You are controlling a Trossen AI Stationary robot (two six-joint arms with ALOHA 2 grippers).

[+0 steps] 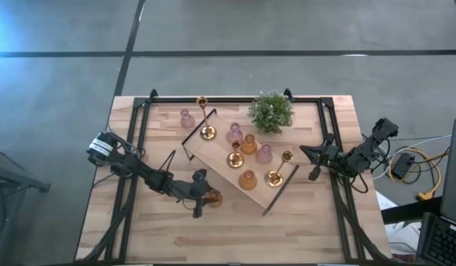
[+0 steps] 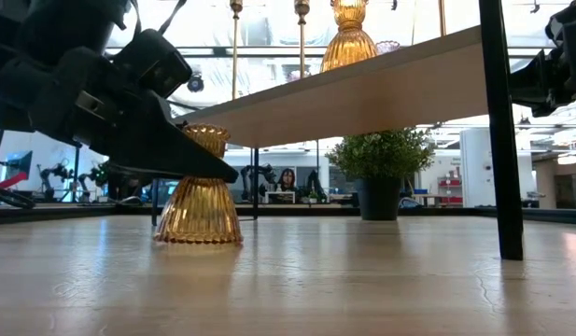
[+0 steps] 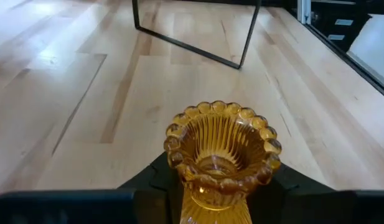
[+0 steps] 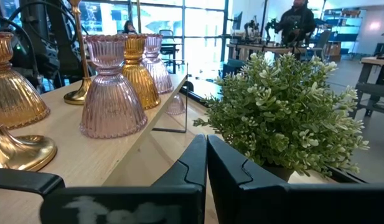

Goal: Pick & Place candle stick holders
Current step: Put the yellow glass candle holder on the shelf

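Left gripper (image 1: pixel 203 198) around an amber holder (image 1: pixel 211 197) on the bare table, off the tray's 7 o'clock corner.

The left fingers (image 3: pixel 148 183) flank the ribbed amber glass holder just under its beaded rim; whether they press the glass I cannot tell, and it stands upright on the wooden table (image 1: pixel 301 229). The right gripper (image 1: pixel 310 157), fingers pressed together and empty, waits at 3 o'clock beside the wooden tray (image 1: pixel 216 151). On that tray stand gold brass holders (image 1: pixel 208 133), pink glass ones (image 1: pixel 234 134) and amber ones (image 1: pixel 247 179); another pink holder (image 1: pixel 186 118) sits on the table at 11 o'clock, and a potted plant (image 1: pixel 271 111) at 12 o'clock.
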